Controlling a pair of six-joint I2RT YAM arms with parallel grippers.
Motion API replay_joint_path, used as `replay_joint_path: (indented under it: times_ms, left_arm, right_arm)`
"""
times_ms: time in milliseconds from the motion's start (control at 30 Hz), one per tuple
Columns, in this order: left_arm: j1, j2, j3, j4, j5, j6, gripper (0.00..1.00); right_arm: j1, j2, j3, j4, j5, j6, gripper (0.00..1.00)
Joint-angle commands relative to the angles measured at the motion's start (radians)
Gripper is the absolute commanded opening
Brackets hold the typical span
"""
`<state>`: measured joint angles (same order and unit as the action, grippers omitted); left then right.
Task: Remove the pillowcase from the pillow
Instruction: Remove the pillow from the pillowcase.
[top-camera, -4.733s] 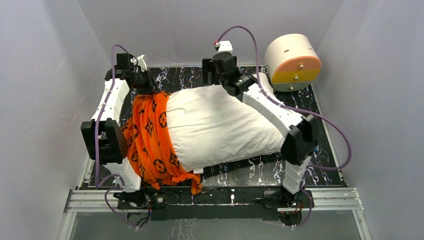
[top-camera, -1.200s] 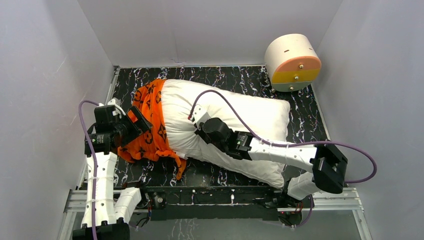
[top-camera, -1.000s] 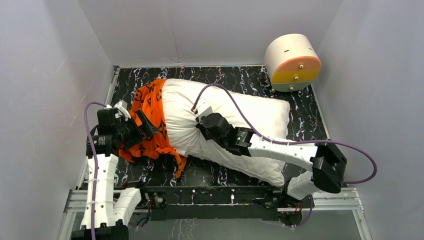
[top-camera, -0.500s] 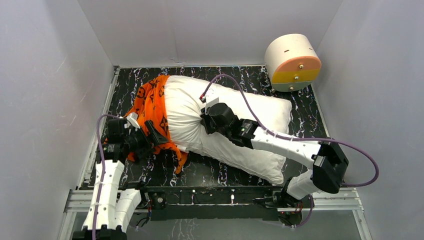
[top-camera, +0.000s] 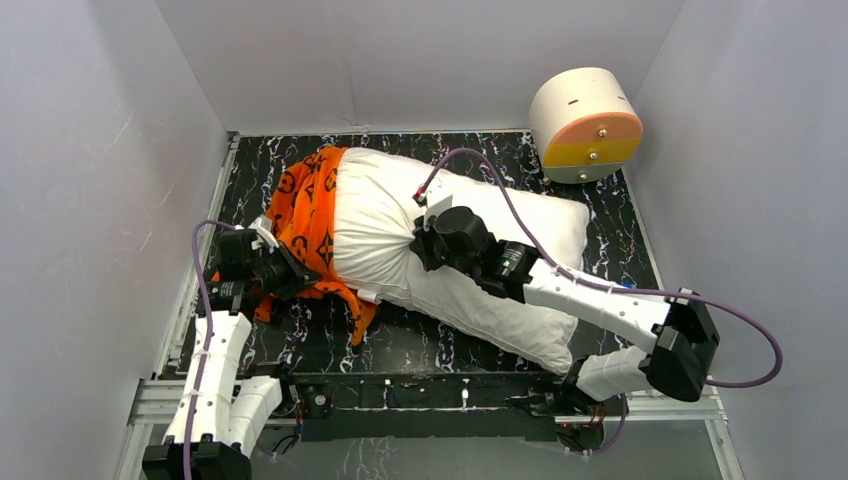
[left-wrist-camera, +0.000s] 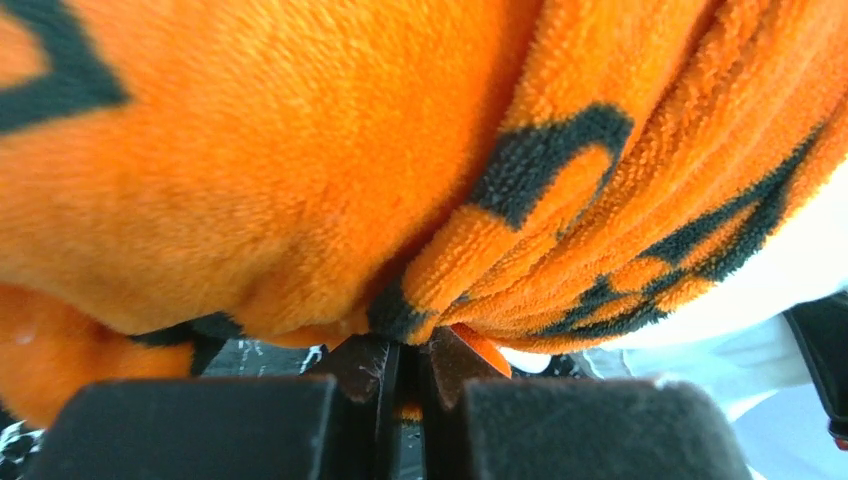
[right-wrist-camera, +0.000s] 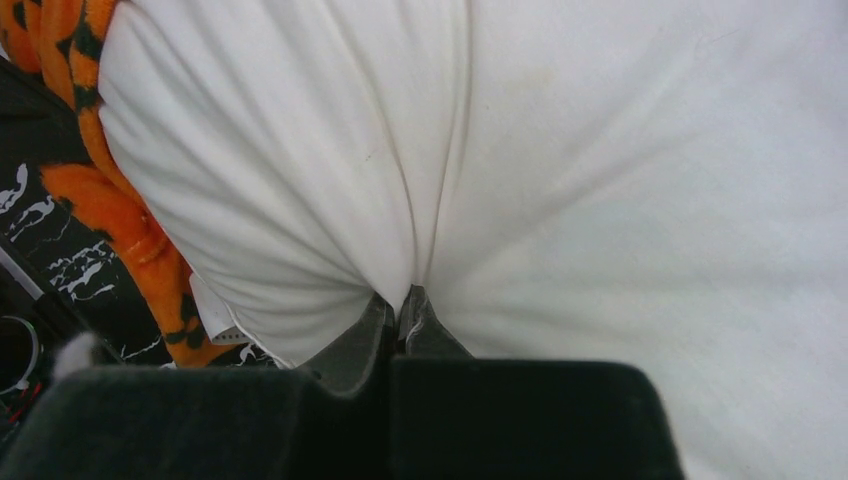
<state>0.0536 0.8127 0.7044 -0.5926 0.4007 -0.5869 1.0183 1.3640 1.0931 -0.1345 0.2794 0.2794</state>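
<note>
The white pillow (top-camera: 480, 250) lies slantwise across the table, most of it bare. The orange pillowcase (top-camera: 312, 215) with dark motifs is bunched over its left end. At the pillowcase's lower left edge, my left gripper (top-camera: 290, 275) is shut on a fold of the orange plush (left-wrist-camera: 420, 300). On the middle of the pillow, my right gripper (top-camera: 420, 245) is shut on a pinch of white cloth (right-wrist-camera: 400, 300), with creases fanning up from the jaws. A small white tag (right-wrist-camera: 215, 320) shows at the pillow's edge beside the orange fabric (right-wrist-camera: 120, 215).
A round cream drawer box (top-camera: 585, 125) with orange and yellow fronts stands at the back right corner. The black marbled table top (top-camera: 320, 340) is walled in by white panels on three sides. The arm bases sit on the metal rail (top-camera: 440, 395) at the near edge.
The left gripper moved right along the pillowcase's lower edge and closed on the fabric. The right gripper, still pinching the pillow, pulled it up and to the right.
</note>
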Motion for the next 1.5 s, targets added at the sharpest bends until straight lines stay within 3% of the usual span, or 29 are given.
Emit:
replay_joint_path:
  times_ms: [0, 133, 233, 267, 300, 333, 367, 433, 533, 567, 700, 800, 967, 1100, 1167, 1233, 1400, 1467]
  left_arm:
    - [0.005, -0.045, 0.106, -0.056, -0.222, 0.077, 0.00]
    - [0.005, -0.090, 0.173, -0.085, -0.359, 0.112, 0.00]
    - [0.005, -0.093, 0.192, -0.049, -0.282, 0.144, 0.00]
    - [0.004, -0.083, 0.197, -0.029, -0.213, 0.170, 0.05]
    - [0.005, -0.068, 0.203, -0.016, -0.141, 0.188, 0.22]
    - [0.005, -0.051, 0.217, -0.015, -0.097, 0.190, 0.46]
    - [0.005, -0.036, 0.227, -0.015, -0.060, 0.186, 0.59]
    - [0.005, -0.031, 0.252, -0.015, -0.039, 0.190, 0.73]
    - [0.005, -0.058, 0.294, -0.026, -0.148, 0.192, 0.95]
    - [0.005, -0.067, 0.307, -0.030, -0.189, 0.192, 0.98]
    - [0.005, -0.029, 0.332, -0.052, -0.248, 0.209, 0.98]
    - [0.005, 0.053, 0.325, -0.046, -0.142, 0.214, 0.98]
    - [0.005, 0.222, 0.244, 0.071, 0.187, 0.182, 0.98]
    - [0.005, 0.332, 0.247, 0.087, 0.253, 0.185, 0.98]
    - [0.005, 0.361, 0.287, 0.051, 0.186, 0.232, 0.97]
    - [0.006, 0.383, 0.319, 0.042, 0.118, 0.261, 0.77]
    - [0.006, 0.452, 0.369, 0.082, 0.174, 0.270, 0.43]
    - [0.006, 0.471, 0.381, 0.084, 0.154, 0.267, 0.19]
  right_arm:
    - [-0.017, -0.138, -0.055, -0.049, 0.080, -0.078, 0.00]
    - [-0.018, -0.219, -0.118, -0.037, 0.038, -0.212, 0.00]
    - [-0.019, -0.273, -0.148, -0.038, -0.044, -0.362, 0.00]
    - [-0.018, -0.288, -0.152, -0.041, -0.060, -0.403, 0.00]
    - [-0.018, -0.297, -0.154, -0.044, -0.072, -0.439, 0.00]
    - [-0.019, -0.304, -0.154, -0.050, -0.082, -0.467, 0.00]
    - [-0.018, -0.304, -0.150, -0.060, -0.092, -0.488, 0.00]
    - [-0.019, -0.297, -0.141, -0.094, -0.118, -0.531, 0.00]
    - [-0.019, -0.278, -0.138, -0.139, -0.130, -0.558, 0.00]
    - [-0.018, -0.273, -0.141, -0.151, -0.135, -0.560, 0.00]
    - [-0.019, -0.273, -0.156, -0.162, -0.182, -0.557, 0.00]
    - [-0.018, -0.287, -0.177, -0.154, -0.224, -0.547, 0.00]
    - [-0.018, -0.297, -0.223, -0.114, -0.273, -0.539, 0.00]
    - [-0.018, -0.297, -0.236, -0.107, -0.289, -0.518, 0.00]
    - [-0.019, -0.297, -0.233, -0.127, -0.284, -0.505, 0.00]
    - [-0.018, -0.298, -0.224, -0.150, -0.285, -0.491, 0.00]
    - [-0.018, -0.320, -0.255, -0.123, -0.248, -0.473, 0.00]
    - [-0.018, -0.330, -0.261, -0.109, -0.220, -0.463, 0.00]
